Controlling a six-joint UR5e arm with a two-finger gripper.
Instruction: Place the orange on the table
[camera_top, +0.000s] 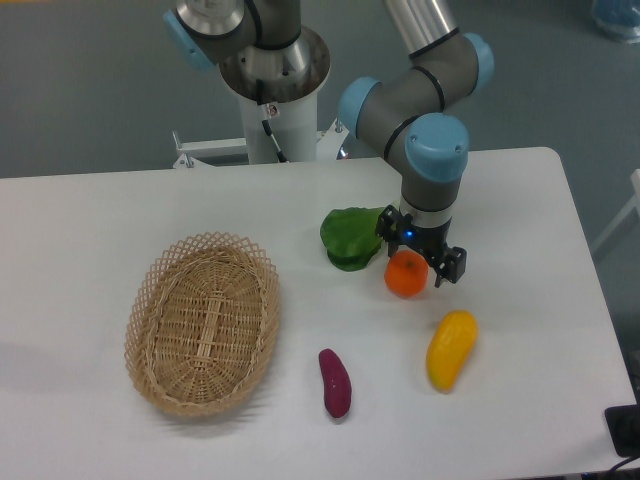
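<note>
Fixed camera: the orange (406, 274) sits on the white tabletop (520, 210), just beside the green vegetable (351, 237). The tool (424, 258) hangs directly above and slightly behind it, fingers spread apart, seemingly free of the fruit, so a straight lift looks right. The wicker basket (203, 322), well apart to the left, holds nothing.

Grey-blue floor (90, 90) behind

Bright orange orange (405, 274), white table (120, 210), tan woven-lattice wicker basket (203, 322), green leafy vegetable (350, 237), purple eggplant (335, 382), yellow-orange mango (451, 349), black gripper (424, 258), grey arm (405, 95) with light-blue caps
</note>
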